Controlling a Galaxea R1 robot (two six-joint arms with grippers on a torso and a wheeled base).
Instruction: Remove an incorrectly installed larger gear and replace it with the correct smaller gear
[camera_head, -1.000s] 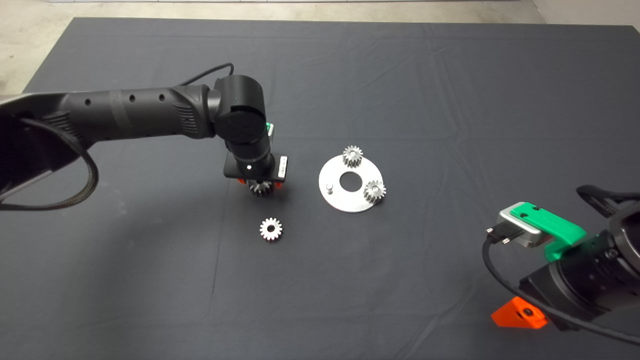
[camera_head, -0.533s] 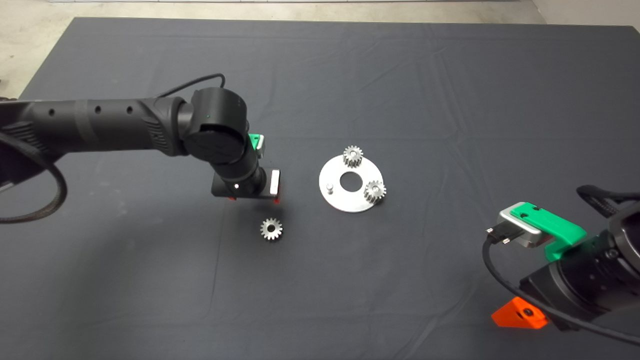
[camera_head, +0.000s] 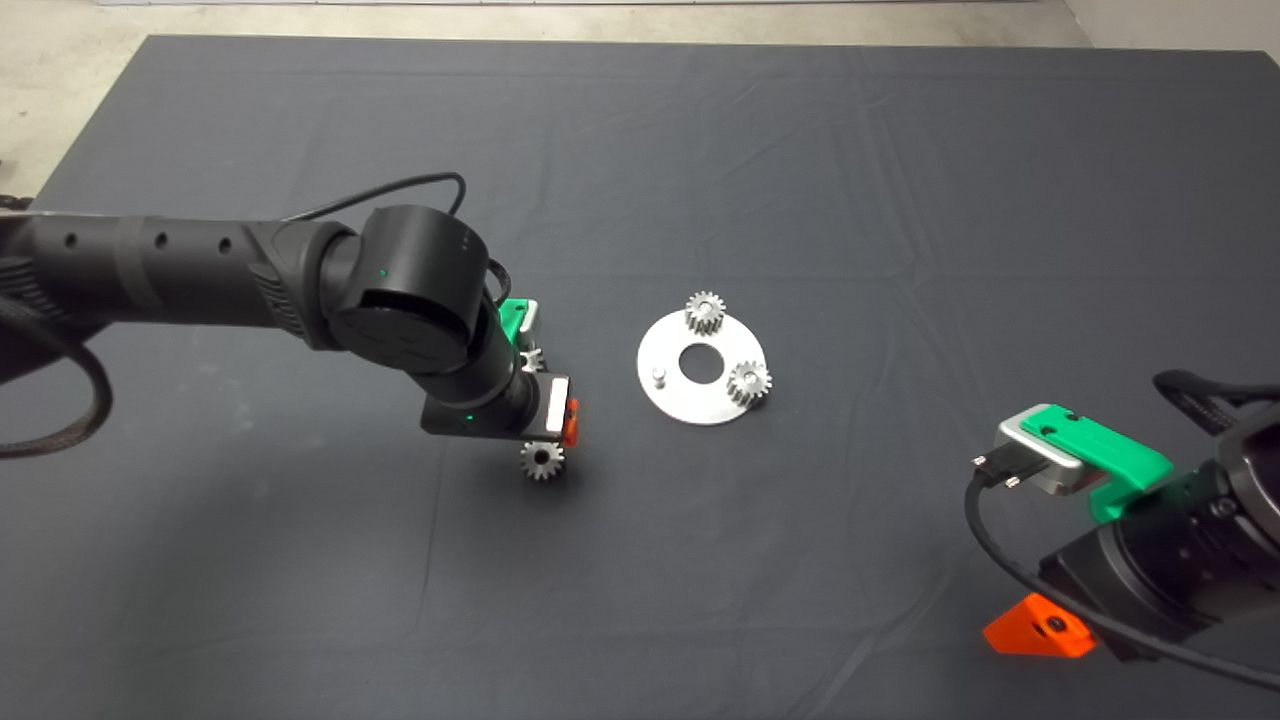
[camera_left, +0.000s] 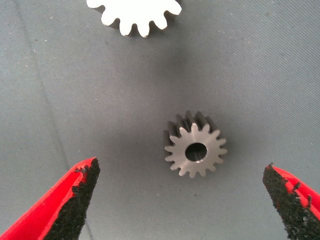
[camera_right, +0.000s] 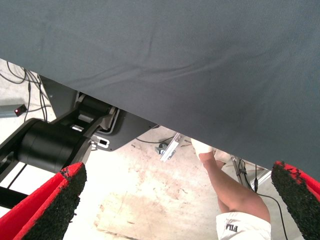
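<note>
your left gripper (camera_left: 180, 200) hangs spread wide over the smaller gear (camera_left: 195, 150) lying flat on the mat (camera_head: 800, 150), the larger gear (camera_left: 134, 15) just beyond; your right gripper (camera_right: 180, 200) is parked, fingers apart.

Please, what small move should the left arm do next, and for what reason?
Probably lower the left pincer straight down around the smaller gear and close. Its fingers are open on either side of this gear, which lies flat on the mat; one pin on the plate is bare.
</note>
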